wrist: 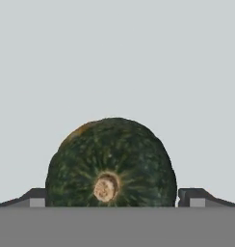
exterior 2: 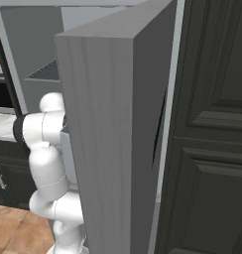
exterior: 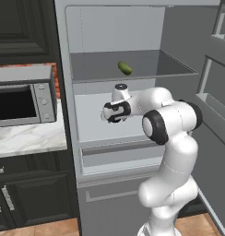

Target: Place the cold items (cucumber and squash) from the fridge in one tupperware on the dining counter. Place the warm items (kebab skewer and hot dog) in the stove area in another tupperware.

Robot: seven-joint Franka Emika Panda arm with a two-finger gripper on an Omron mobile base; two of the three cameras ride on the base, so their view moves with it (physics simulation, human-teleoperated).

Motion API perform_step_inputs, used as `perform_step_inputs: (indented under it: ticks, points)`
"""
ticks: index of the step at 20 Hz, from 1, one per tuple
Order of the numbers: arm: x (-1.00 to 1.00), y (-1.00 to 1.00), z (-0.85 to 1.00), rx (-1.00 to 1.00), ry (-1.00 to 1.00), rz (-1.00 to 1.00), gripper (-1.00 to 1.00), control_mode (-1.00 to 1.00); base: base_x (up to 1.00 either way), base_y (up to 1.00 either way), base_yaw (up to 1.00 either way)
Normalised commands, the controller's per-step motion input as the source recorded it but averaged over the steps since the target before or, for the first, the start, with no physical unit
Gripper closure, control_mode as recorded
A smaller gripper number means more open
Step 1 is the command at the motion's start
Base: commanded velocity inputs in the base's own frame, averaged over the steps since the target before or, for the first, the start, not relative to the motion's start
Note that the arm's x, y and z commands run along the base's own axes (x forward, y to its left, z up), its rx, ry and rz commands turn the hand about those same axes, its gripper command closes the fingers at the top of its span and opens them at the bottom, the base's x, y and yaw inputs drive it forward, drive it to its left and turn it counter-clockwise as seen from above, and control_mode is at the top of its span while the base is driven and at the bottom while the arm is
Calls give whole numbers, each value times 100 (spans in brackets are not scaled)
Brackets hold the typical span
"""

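The pincer (wrist: 112,201) stands wide open inside the fridge, its two dark fingertips (wrist: 36,197) flanking the squash (wrist: 111,161) on either side, holding nothing yet. The squash sits dead centre between them, stem end facing the hand, dark green and round. From the left base view the arm (exterior: 172,138) reaches into the middle compartment of the fridge (exterior: 133,32), below the shelf (exterior: 133,73) where the cucumber (exterior: 125,68) lies, well apart from the hand.

The step in hand looks like grasping the squash. It nearly fills the span of the jaws, so the hand should likely push a little further forward until the fingertips pass its widest part, then close squarely. Whether the tips touch the rind already is hard to tell. A round, smooth body may roll or slip out if pinched short of its middle. The open door (exterior 2: 118,139) crowds the right side, so withdrawal should go straight back.
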Motion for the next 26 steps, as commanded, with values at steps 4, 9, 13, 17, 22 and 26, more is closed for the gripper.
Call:
perform_step_inputs:
  ticks: [4, 9, 13, 17, 22, 26]
  points:
    - [17, 2, -13, 0, 0, 0, -100, -100, 0, 0, 0]
    - [16, 7, -22, 0, 0, 0, 100, -100, 0, 0, 0]
    - [9, 4, -21, 1, 0, 0, 100, -100, 0, 0, 0]
    - [-21, 6, -14, 2, -5, 0, 100, -100, 0, 0, 0]
    - [-79, 18, -27, 0, -13, 0, 100, -100, 0, 0, 0]
    - [-85, 7, -7, 2, -7, -3, 100, -100, 0, 0, 0]
